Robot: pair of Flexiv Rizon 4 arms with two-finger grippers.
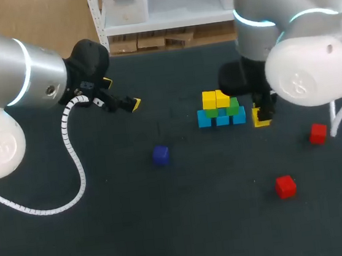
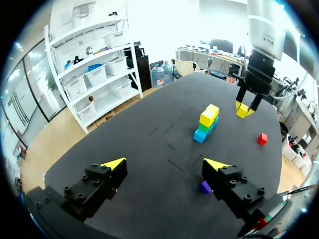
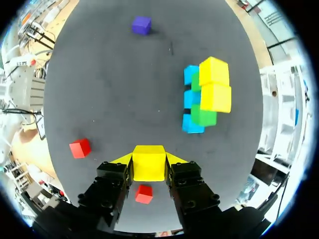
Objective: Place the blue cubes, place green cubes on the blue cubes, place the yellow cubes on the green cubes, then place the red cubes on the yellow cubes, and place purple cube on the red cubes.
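Observation:
A row of blue cubes point(image 1: 221, 118) lies mid-table, with green cubes point(image 1: 231, 105) on it and two yellow cubes point(image 1: 215, 99) on top. My right gripper point(image 3: 149, 167) is shut on a third yellow cube point(image 3: 149, 160), low over the table just right of the stack point(image 3: 205, 97). The left wrist view shows that yellow cube point(image 2: 242, 111) in the right arm's fingers beyond the stack point(image 2: 207, 122). Two red cubes point(image 1: 318, 133) point(image 1: 285, 186) lie loose on the right. The purple cube point(image 1: 160, 155) sits left of centre. My left gripper point(image 1: 121, 94) hangs open and empty at the back left.
In the right wrist view one red cube point(image 3: 144, 193) lies under the gripper, the other red cube point(image 3: 79, 148) off to its side. The purple cube point(image 2: 205, 187) sits clear of the left gripper's point(image 2: 164, 164) finger. The dark table point(image 1: 109, 234) is bare in front.

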